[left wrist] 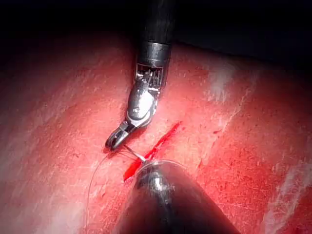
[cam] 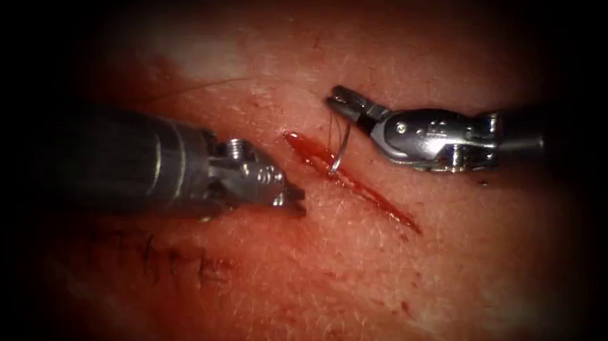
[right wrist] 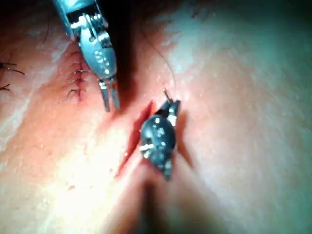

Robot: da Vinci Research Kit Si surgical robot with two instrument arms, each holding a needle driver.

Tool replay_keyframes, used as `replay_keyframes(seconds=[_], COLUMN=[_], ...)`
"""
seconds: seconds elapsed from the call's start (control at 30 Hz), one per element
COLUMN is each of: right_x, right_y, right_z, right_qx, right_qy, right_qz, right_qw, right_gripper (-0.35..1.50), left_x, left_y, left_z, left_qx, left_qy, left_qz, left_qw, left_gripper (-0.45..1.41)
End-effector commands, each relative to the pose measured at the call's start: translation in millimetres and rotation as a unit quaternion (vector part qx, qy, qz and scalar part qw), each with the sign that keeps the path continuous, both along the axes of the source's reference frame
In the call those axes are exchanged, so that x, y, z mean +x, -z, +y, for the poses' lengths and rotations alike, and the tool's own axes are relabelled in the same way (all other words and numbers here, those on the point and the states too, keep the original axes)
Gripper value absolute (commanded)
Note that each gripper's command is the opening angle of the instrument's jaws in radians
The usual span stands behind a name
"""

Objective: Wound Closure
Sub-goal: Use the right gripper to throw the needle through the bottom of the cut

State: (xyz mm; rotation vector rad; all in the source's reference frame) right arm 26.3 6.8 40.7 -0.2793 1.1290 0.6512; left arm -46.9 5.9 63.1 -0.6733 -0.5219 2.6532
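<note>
left tool (cam: 293, 201) reaches in low, jaws slightly parted, empty; right tool (cam: 338, 100) angled opposite, jaws clamped on needle (cam: 340, 152).

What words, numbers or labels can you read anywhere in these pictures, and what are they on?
None can be read. The left gripper and the right gripper, which holds the needle at the cut, bear no legible marks. The tissue carries only stitches.
</note>
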Motion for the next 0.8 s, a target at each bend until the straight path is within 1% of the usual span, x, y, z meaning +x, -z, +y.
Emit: replay_keyframes(seconds=[0.03,0.27,0.67,0.8], right_x=[0.6,0.7,2.4,2.0], right_y=[-0.4,-0.2,0.5,0.5], right_z=[-0.5,-0.3,0.0,-0.3], right_qx=[0.001,0.000,-0.004,-0.003], right_qy=[0.000,-0.009,-0.014,-0.010], right_qz=[0.000,-0.001,-0.002,-0.001], right_qw=[1.000,1.000,1.000,1.000], right_gripper=[-0.35,-0.35,-0.35,-0.35], left_x=[-0.5,-0.4,-0.2,-0.1], left_y=[-0.8,-2.3,-2.9,-3.5], left_z=[-0.5,-1.0,-1.0,-1.0], left_qx=[0.001,0.009,0.012,0.013], left_qy=[-0.002,0.000,0.000,0.000], left_qz=[-0.001,-0.006,-0.008,-0.009], left_qw=[1.000,1.000,1.000,1.000], left_gripper=[-0.20,-0.20,-0.23,-0.23])
